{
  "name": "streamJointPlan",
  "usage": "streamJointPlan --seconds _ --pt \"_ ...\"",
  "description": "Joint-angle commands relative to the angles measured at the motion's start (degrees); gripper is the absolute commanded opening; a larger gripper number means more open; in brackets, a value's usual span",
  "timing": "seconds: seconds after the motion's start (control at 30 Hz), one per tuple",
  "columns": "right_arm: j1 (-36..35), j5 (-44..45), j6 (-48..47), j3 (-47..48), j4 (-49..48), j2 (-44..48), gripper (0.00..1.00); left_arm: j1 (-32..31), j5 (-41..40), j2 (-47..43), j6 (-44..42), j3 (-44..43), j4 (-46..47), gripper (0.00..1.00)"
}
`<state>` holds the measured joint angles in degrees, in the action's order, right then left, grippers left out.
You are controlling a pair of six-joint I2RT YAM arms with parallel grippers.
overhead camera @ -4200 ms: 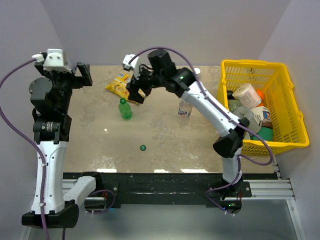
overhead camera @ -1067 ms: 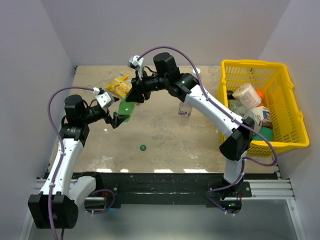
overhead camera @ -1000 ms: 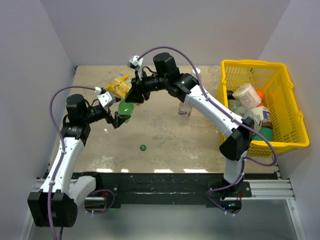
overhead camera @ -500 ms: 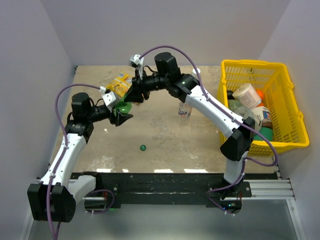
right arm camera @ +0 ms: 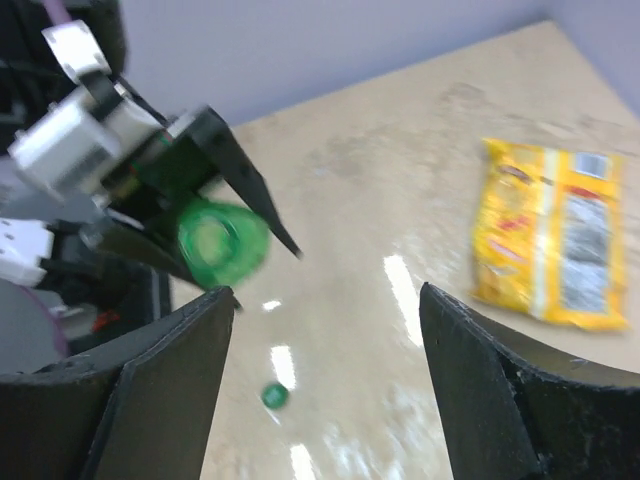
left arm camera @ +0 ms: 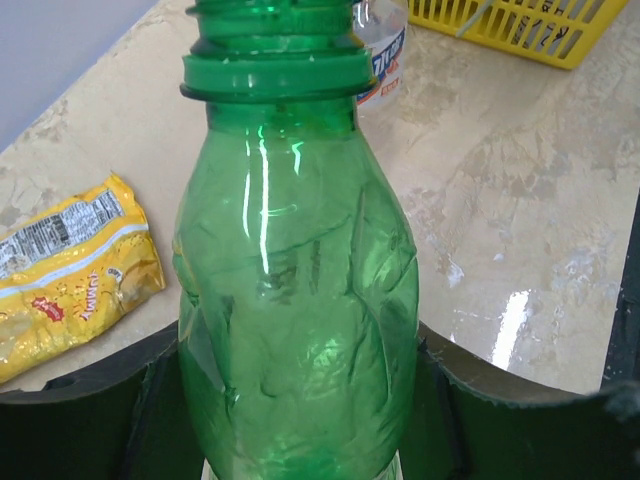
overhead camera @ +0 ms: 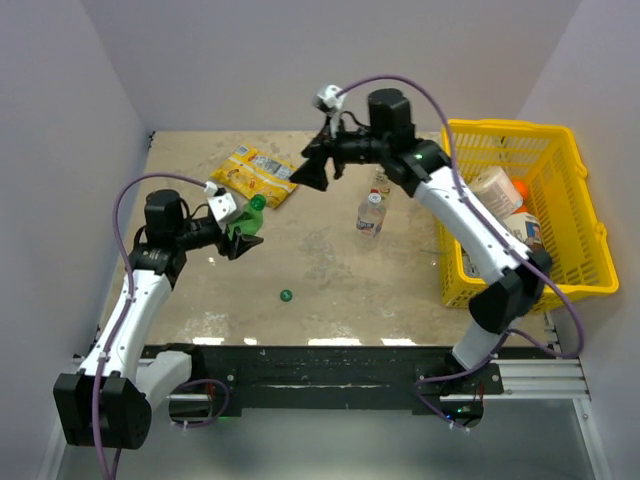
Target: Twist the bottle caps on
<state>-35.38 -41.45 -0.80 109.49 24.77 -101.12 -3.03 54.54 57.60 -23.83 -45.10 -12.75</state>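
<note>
Left gripper [overhead camera: 243,230] pinches the green bottle [left arm camera: 298,300] (neck bare) left of centre. Right gripper [overhead camera: 316,172], fingers spread and empty, likely must fetch the 1 green cap [overhead camera: 286,295], lower centre.

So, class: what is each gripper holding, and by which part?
The left gripper clamps the green bottle around its body, below the neck; the right gripper is open and empty.

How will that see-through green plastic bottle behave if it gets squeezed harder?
The green plastic bottle looks empty, so it is probably light. Its dented, creased walls suggest it would buckle under a firm squeeze.
</note>
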Motion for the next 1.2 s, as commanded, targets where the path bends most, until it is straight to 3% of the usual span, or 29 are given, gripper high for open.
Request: streamJointPlan --seconds 0.0,0.07,0.17,0.2,0.3,0.6,0.8,1.17 --pt "0.84 -0.91 -16.47 -12.69 0.27 13.73 0.78 -0.14 -1.19 -2.67 -5.96 -1.22 -3.33 0.00" --pt "-0.21 0.85 -20.54 -22.36 3.06 15.25 0.70 -0.14 -1.72 -2.67 -5.87 -1.48 -3.85 0.00" --pt "-6.88 7.40 -35.02 -31.51 9.83 15.60 0.59 -0.14 -2.86 -2.94 -4.73 -1.92 -4.12 0.00" --pt "-11.16 9.00 -42.20 -33.88 10.11 15.69 0.57 -0.14 -3.91 -3.37 -3.16 -1.92 -3.77 0.00" --pt "-16.20 13.93 -45.69 -41.80 3.72 15.34 0.56 -0.14 -8.38 -4.25 0.43 -1.22 -1.76 0.00" --pt "-18.41 16.40 -50.71 -36.81 -0.78 1.73 0.52 0.21 -26.83 -7.68 15.55 0.89 6.86 0.00" --pt "-19.29 15.62 -50.61 -32.42 -1.05 -3.72 0.51 3.03 -27.47 -8.65 20.84 0.72 7.31 0.00" --pt "-22.80 16.84 -54.40 -29.60 1.42 -10.15 0.57 3.03 -28.00 -8.65 21.20 0.98 9.32 0.00"
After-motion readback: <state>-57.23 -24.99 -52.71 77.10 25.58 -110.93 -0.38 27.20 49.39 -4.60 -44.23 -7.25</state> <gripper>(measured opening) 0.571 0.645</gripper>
